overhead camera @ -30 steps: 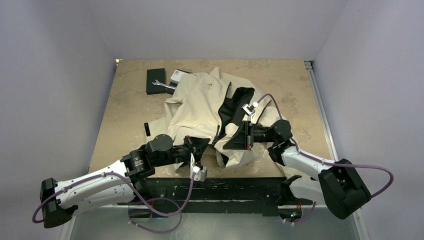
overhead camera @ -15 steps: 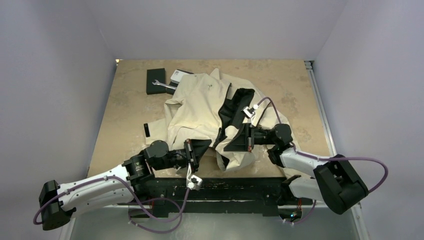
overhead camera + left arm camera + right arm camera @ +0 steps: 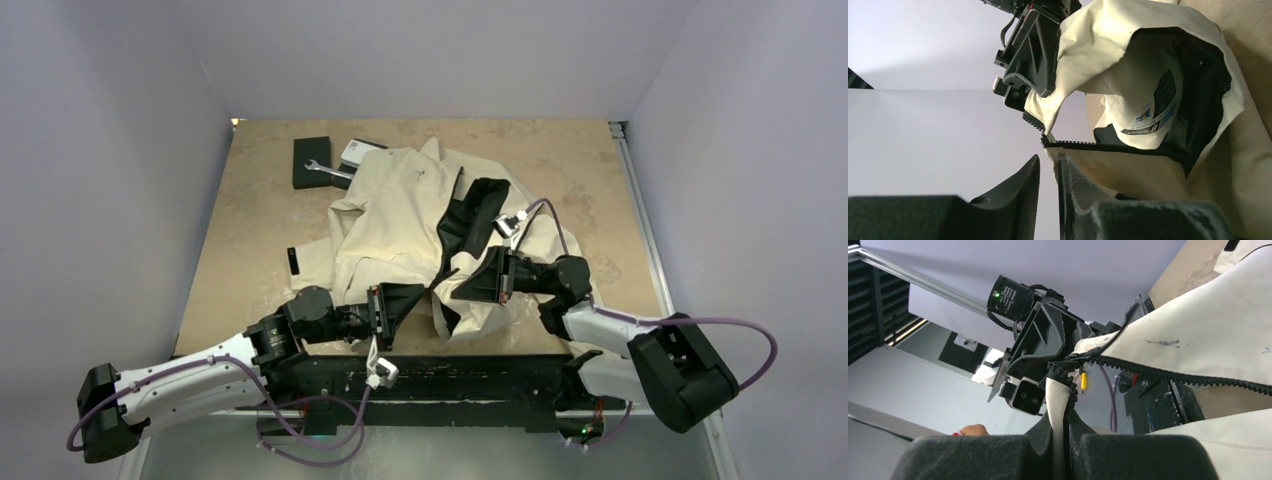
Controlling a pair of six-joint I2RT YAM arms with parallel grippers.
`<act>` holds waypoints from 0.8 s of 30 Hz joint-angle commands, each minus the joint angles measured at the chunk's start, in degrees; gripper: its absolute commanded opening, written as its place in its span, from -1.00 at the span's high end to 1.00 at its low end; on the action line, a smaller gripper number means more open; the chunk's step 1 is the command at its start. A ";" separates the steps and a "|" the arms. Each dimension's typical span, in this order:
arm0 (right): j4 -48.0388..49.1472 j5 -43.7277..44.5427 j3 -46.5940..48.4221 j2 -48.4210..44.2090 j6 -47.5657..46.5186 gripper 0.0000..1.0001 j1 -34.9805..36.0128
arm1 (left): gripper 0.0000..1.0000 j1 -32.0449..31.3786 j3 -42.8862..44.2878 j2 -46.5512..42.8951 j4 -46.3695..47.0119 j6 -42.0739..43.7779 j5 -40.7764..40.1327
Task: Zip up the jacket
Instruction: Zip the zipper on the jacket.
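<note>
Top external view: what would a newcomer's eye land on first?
The jacket, cream with its black lining laid open, sprawls across the table. At its near hem the left gripper and right gripper face each other, the right pinching the zipper edge. A wrench lies on a black box at far left.

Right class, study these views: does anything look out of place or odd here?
Yes. A wrench lies on a black box at the table's far left, unrelated to zipping. The jacket lies crumpled, and dark smudges mark its fabric above the zipper teeth.
</note>
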 commanded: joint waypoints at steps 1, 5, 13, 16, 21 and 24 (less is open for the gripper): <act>-7.37 2.84 2.33 -4.26 -5.70 1.00 -0.39 | 0.63 0.00 -0.64 0.49 4.98 0.40 2.03; -13.81 3.12 3.14 -5.69 -9.56 0.80 -0.43 | 0.78 0.00 -1.09 0.97 5.85 -0.28 1.81; -15.19 2.78 3.32 -4.55 -10.99 0.63 0.21 | 0.45 0.00 -1.12 1.90 5.89 -2.56 0.45; -14.81 2.43 3.20 -4.54 -10.90 0.68 0.40 | -0.12 -0.01 0.43 2.33 3.54 -5.05 -1.37; -14.17 2.35 3.10 -4.63 -10.64 0.70 0.49 | -0.35 -0.58 5.14 3.99 -4.28 -12.93 -4.02; -13.69 2.41 3.06 -4.47 -10.47 0.70 0.81 | -0.29 -2.19 8.17 7.03 -4.57 -19.21 -9.70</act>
